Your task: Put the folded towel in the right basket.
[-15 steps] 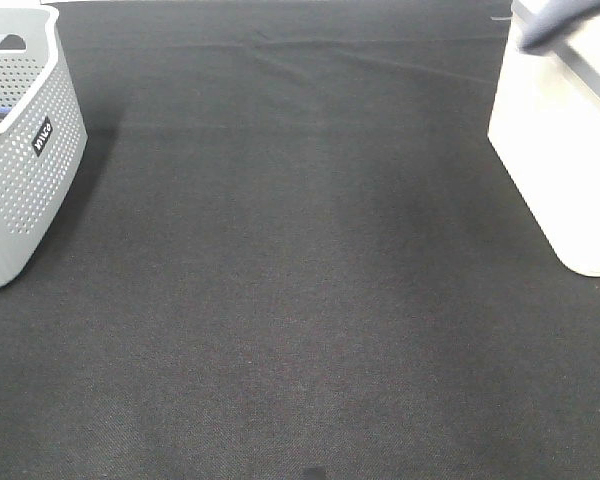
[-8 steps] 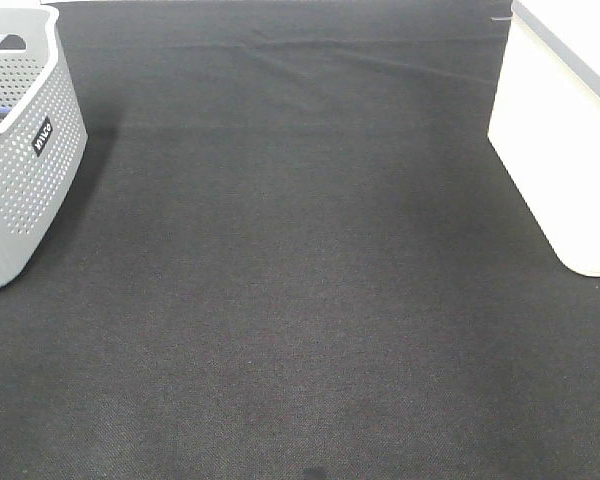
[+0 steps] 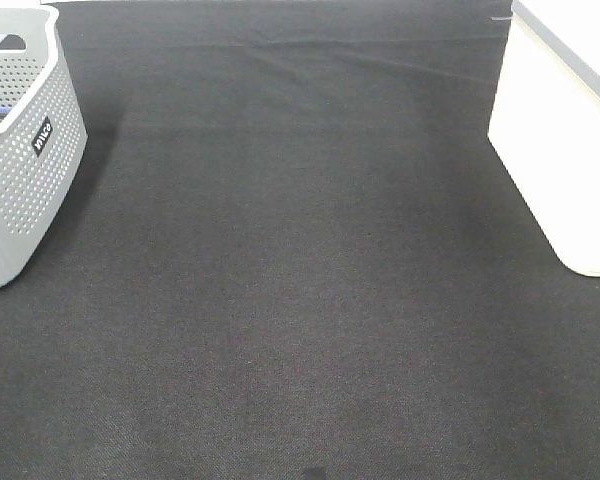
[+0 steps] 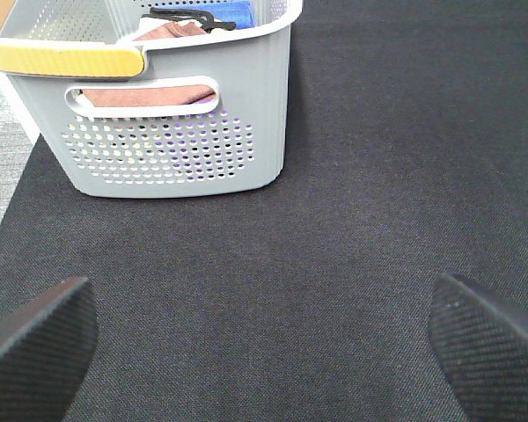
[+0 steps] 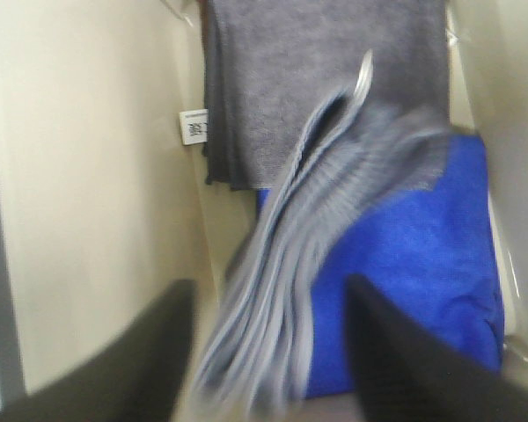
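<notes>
In the right wrist view a folded grey towel [image 5: 286,264] hangs blurred and tilted between my right gripper's [image 5: 271,356] wide-apart fingers [image 5: 158,352], inside the white right basket [image 5: 88,176]. Under it lie a blue towel [image 5: 422,264] and another grey towel [image 5: 317,79]. The right basket [image 3: 560,150] shows at the right edge of the high view, and neither gripper is in that view. My left gripper [image 4: 264,352] is open and empty above the black mat.
A grey perforated basket [image 3: 20,150] stands at the left; in the left wrist view [image 4: 176,132] it holds brown and blue cloths. A black mat [image 3: 300,280] covers the table between the two baskets.
A dark blurred shape over the right basket's top edge one second ago has left the high view. The baskets have not moved.
</notes>
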Tool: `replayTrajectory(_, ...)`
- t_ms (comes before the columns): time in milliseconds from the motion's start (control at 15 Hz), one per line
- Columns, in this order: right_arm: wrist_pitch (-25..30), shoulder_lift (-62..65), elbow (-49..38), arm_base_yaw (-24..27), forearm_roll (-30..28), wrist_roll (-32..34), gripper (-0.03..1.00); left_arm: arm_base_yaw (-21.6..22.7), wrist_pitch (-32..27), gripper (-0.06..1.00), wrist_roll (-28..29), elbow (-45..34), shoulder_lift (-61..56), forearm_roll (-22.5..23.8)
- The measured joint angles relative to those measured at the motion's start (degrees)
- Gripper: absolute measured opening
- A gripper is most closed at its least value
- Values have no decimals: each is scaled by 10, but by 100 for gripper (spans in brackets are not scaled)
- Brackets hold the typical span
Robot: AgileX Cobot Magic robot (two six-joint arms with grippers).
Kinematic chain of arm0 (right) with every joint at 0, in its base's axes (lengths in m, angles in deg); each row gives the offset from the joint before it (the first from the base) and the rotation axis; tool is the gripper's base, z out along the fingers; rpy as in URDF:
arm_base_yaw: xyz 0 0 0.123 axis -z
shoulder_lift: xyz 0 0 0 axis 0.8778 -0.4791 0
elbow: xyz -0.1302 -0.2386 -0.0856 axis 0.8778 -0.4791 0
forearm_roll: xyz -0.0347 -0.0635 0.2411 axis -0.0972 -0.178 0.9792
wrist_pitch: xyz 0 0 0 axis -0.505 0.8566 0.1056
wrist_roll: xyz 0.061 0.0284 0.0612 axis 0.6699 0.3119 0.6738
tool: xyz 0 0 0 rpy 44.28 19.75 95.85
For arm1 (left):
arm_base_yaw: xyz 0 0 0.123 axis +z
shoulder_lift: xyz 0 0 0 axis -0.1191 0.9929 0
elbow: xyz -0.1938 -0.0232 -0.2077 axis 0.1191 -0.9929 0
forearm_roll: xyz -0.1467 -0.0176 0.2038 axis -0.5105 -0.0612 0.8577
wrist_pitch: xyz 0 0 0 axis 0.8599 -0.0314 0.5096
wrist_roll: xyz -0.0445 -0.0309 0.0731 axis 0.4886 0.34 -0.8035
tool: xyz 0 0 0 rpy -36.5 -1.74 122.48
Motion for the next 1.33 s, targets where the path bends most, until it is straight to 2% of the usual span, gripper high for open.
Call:
replayTrajectory(133,0,3,0,0,3,2,69,0,0,97,0,0,0,0)
replayTrajectory(200,0,9,0,-2,10,2,70,0,0,97,0,0,0,0)
replayTrajectory(400,-1,29,0,-22,12,2,71,0,0,97,0,0,0,0)
replayTrajectory(600,-1,62,0,-85,10,1,71,0,0,97,0,0,0,0)
replayTrajectory(800,0,119,-17,-152,-17,2,71,0,0,97,0,0,0,0)
replayTrajectory(1000,0,197,-93,-165,-29,3,71,0,0,97,0,0,0,0)
replayTrajectory(1333,-1,383,-321,-165,-46,5,71,0,0,97,0,0,0,0)
